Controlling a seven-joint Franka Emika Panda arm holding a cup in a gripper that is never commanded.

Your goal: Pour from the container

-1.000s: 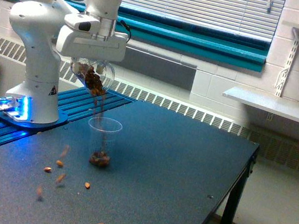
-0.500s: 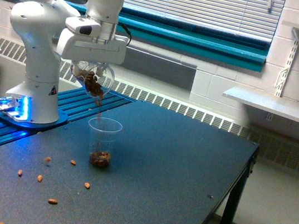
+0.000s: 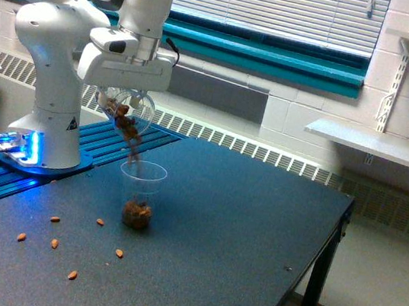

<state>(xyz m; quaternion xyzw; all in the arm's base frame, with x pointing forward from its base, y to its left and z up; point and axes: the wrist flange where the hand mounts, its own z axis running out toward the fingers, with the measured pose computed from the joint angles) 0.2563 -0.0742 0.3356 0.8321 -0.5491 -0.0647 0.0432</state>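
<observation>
**Pouring nuts, some scattered on the table**

Starting closest to the camera: a handful of loose brown nuts (image 3: pixel 72 274) lie scattered on the dark table (image 3: pixel 238 235), mostly around 7 to 8 o'clock from the standing cup. That cup (image 3: pixel 141 193) is clear, upright, and has a small brown pile sitting in its bottom. Straight up at its 12 o'clock, a thin stream of brown bits (image 3: pixel 133 148) hangs in the air over its rim. Above that, the container (image 3: pixel 128 108) is tilted mouth-down, with brown pieces inside near the lip. The gripper (image 3: pixel 123 96) is clamped on it from above, but the fingers are mostly hidden behind the white hand housing, so the exact gap is hard to make out. Container walls are nearly invisible against the background.
</observation>
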